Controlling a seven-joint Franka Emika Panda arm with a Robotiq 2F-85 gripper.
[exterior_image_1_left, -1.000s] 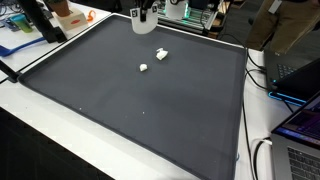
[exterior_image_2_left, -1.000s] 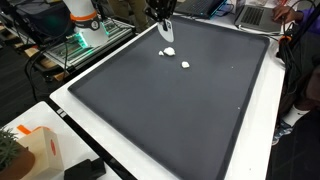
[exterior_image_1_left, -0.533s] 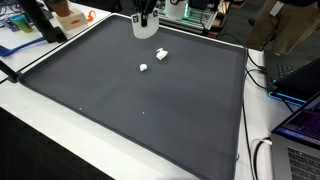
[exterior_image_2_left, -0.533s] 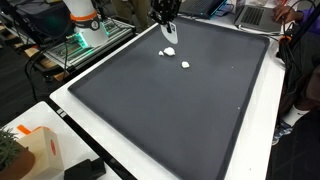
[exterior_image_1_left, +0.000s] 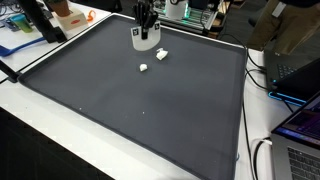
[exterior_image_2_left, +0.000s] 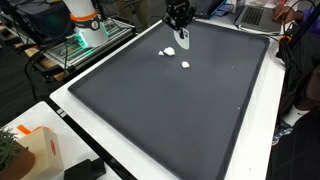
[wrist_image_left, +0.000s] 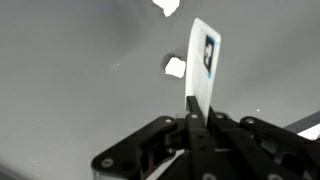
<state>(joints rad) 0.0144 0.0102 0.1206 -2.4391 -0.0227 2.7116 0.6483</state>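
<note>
The black two-finger gripper (exterior_image_1_left: 146, 30) is clenched on a thin white card with a dark square mark (wrist_image_left: 203, 55). In the wrist view the two fingers (wrist_image_left: 178, 128) press together on the near edge of the card, and the card stands out straight from between them, with its printed face turned to the camera. In both exterior views the card (exterior_image_2_left: 183, 40) hangs down from the gripper (exterior_image_2_left: 182, 32) over the far part of a large dark grey mat (exterior_image_1_left: 150, 115), close to its back border. Whether the lower edge of the card touches the mat, I cannot tell.

Two small white lumps lie on the mat near the card. The nearer white lump (exterior_image_1_left: 161, 54) is just beside the card, and the farther white lump (exterior_image_1_left: 144, 68) lies more toward the middle of the mat. They are apart from each other, and the card touches neither of them. The mat lies on a white table (exterior_image_2_left: 60, 100).
</note>
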